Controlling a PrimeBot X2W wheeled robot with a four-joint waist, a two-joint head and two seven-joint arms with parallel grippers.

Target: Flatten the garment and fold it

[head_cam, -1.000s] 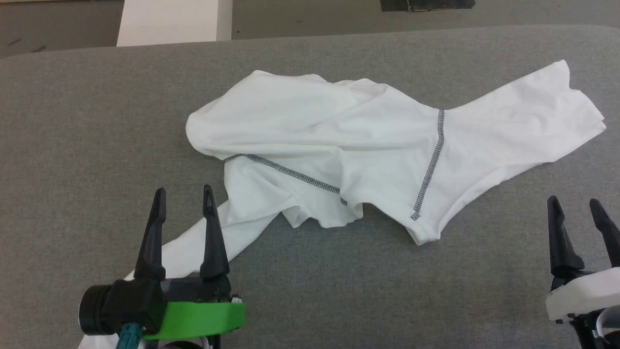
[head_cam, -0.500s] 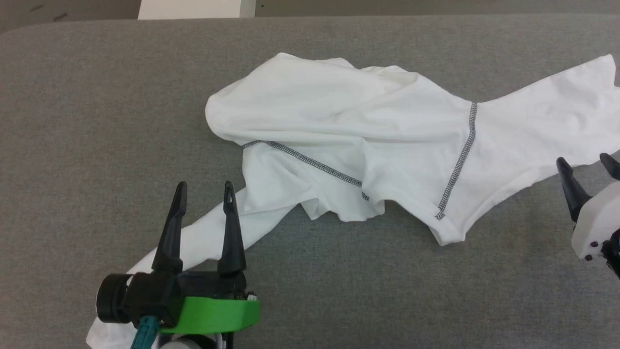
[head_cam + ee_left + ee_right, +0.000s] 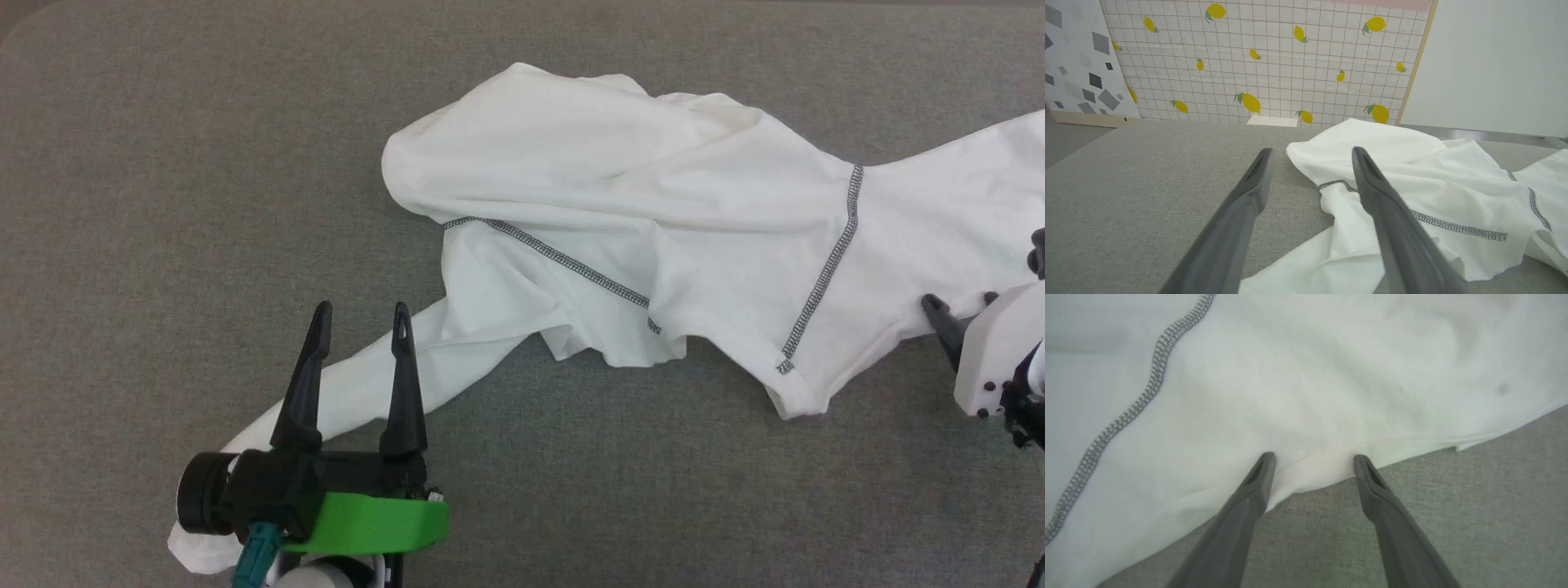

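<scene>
Table: A soft grey table top lies in front of the robot.
Wall: Far behind it, in the left wrist view, stands a white board with small squares and yellow lemons on it.
Left gripper: The left gripper is low on the left. Its two dark fingers are apart and hold nothing. They point up toward the cloth.
Sleeve: A long thin sleeve runs from the middle down to the left and goes under the left gripper. I cannot tell if the fingers touch it.
Garment: The garment lies on the table top, in the middle and out to the right. It is white, bunched up and wrinkled.
Stitching: A slanted grey line crosses the middle of the cloth. An upright grey line runs farther right.
Right gripper: The right gripper is at the right edge. Its fingers are apart with nothing squeezed between them. In the right wrist view the tips sit right at the near edge of the garment, where the cloth meets the table top.
</scene>
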